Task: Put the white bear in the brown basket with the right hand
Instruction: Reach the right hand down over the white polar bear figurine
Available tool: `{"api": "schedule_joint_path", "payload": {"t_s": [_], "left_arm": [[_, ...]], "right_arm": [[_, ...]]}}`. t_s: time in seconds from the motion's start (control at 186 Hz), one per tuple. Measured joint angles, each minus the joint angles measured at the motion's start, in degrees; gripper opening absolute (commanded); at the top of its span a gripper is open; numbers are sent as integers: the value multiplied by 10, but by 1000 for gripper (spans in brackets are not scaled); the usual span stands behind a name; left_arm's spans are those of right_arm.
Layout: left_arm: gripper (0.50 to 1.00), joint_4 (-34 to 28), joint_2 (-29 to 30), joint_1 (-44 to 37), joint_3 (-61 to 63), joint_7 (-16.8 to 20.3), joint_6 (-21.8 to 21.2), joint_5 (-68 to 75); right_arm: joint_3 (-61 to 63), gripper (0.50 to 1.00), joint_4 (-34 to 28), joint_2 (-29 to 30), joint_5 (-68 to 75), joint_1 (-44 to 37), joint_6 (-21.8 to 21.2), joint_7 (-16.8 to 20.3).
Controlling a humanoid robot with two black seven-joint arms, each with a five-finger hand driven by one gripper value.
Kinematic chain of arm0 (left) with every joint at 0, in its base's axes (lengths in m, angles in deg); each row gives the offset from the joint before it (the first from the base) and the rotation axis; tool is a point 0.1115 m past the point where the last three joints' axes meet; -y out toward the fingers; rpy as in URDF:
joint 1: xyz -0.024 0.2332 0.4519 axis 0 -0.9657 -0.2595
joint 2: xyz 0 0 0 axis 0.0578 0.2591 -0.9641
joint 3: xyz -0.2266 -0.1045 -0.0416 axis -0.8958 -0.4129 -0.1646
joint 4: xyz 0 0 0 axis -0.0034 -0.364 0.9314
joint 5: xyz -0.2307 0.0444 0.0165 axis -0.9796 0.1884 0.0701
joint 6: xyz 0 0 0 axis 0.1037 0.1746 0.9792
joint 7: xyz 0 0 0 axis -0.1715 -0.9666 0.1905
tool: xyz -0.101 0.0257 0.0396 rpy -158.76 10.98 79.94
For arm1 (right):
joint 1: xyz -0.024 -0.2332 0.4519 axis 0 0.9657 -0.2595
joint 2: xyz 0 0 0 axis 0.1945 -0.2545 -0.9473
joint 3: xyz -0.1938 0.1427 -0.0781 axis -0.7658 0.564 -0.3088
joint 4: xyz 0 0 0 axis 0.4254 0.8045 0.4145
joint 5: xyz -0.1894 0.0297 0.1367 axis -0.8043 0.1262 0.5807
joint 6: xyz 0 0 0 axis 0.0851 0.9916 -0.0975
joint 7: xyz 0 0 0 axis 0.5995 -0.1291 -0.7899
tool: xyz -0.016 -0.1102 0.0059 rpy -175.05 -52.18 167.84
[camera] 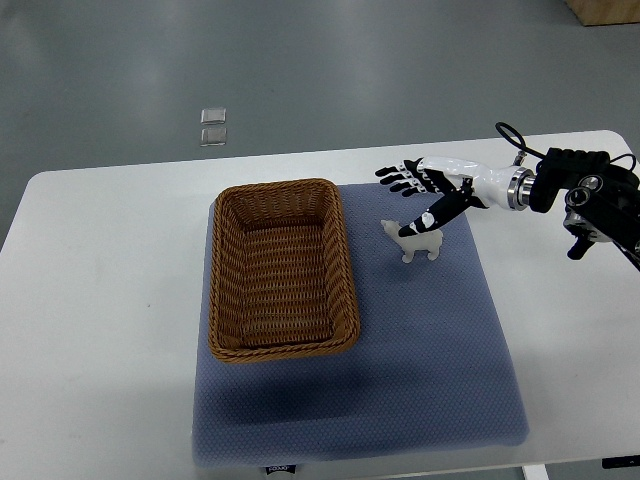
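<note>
A small white bear (413, 241) stands upright on the blue mat (420, 340), just right of the brown wicker basket (283, 346). The basket holds nothing that I can see. My right hand (418, 192) reaches in from the right edge and hovers just above and behind the bear. Its black-tipped fingers are spread, and the thumb points down toward the bear's back. Nothing is in its grasp. The left arm does not show.
The mat lies on a white table (100, 300), whose far edge runs behind the basket. Two small clear squares (212, 126) lie on the grey floor beyond the table. A wooden box corner (605, 10) shows at the top right.
</note>
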Motion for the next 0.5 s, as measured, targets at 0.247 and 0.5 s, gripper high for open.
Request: {"api": "schedule_joint_path", "payload": {"t_s": [0.247, 0.5], "left_arm": [[1000, -1, 0, 0, 0, 0, 0, 0], [1000, -1, 0, 0, 0, 0, 0, 0]], "right_arm": [[-26, 923, -10, -2, -62, 1, 18, 0], [-53, 919, -9, -1, -95, -5, 48, 0]]}}
